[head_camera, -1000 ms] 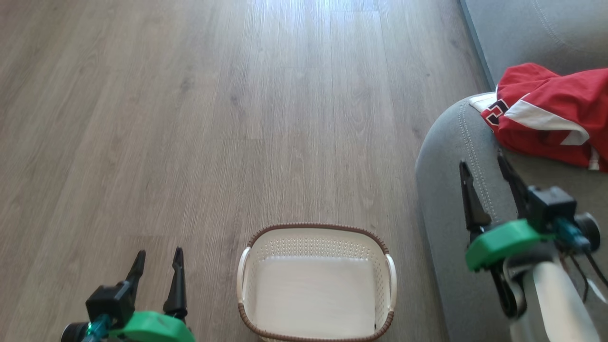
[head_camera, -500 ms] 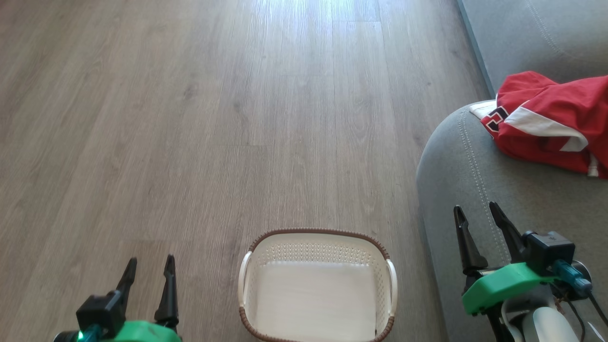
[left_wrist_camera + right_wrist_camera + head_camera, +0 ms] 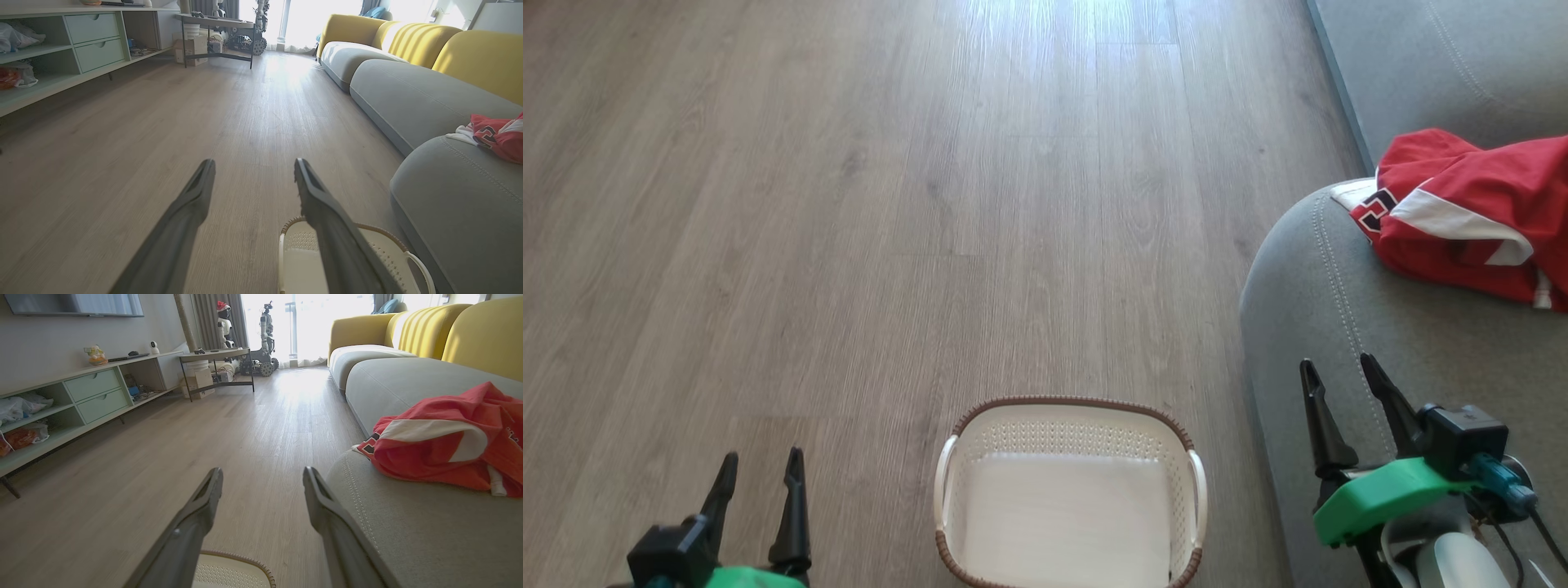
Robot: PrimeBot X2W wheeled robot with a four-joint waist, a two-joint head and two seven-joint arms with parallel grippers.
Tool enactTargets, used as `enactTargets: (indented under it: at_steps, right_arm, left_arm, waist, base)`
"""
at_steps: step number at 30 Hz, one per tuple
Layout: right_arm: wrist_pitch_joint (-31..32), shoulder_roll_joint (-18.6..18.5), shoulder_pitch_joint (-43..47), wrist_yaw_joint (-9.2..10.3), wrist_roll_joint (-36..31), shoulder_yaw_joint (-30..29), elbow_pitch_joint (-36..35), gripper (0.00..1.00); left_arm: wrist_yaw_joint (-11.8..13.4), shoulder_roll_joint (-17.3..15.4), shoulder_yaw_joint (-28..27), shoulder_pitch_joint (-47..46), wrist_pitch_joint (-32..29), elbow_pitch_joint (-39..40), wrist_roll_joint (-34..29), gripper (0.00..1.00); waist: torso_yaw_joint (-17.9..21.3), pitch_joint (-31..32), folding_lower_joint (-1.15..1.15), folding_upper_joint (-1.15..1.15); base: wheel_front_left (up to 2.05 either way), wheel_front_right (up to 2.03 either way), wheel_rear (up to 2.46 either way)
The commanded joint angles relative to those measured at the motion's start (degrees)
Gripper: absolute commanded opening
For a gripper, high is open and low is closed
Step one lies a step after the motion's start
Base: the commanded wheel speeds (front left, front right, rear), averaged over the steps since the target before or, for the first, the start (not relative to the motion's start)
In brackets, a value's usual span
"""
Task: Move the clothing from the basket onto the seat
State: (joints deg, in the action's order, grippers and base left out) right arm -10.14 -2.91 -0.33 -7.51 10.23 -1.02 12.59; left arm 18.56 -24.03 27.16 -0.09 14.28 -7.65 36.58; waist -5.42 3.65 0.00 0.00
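The right end effector (image 3: 1337, 361) has drawn back from the clothing (image 3: 1470, 212), which lies on the seat (image 3: 1307, 278) ahead to its right. It and the left end effector (image 3: 760, 454) are spread wide, holding nothing. The basket (image 3: 1070, 402) sits between them, with open floor (image 3: 931, 245) ahead and the seat's rounded edge under the right one.

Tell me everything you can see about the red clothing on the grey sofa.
The clothing is a bright red jersey of soft, thin-looking cloth, with white panels and a black, white-edged number at its left end. It lies crumpled in loose folds on the grey seat, near its rounded edge. Its right part runs out of the head view. The open right hand is apart from it.
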Motion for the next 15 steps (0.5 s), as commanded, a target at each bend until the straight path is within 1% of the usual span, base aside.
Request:
enactTargets:
  at_steps: [1, 15]
  right_arm:
    - [-0.64, 0.02, -0.97, 0.02, 0.61, 1.59, -1.61, 1.0]
    - [-1.44, 0.03, -1.14, 0.02, 1.08, 2.15, -0.05, 1.0]
  left_arm:
    - [-0.39, -0.88, -2.93, -1.72, 0.72, 1.05, -0.67, 1.0]
    - [-2.88, 1.26, -5.02, -2.11, 0.72, -2.29, -3.02, 1.0]
  waist:
    - [-0.03, 0.04, 0.0, 0.0]
    - [0.23, 0.46, 0.0, 0.0]
  base:
    - [0.0, 0.0, 0.0]
    - [0.0, 0.0, 0.0]
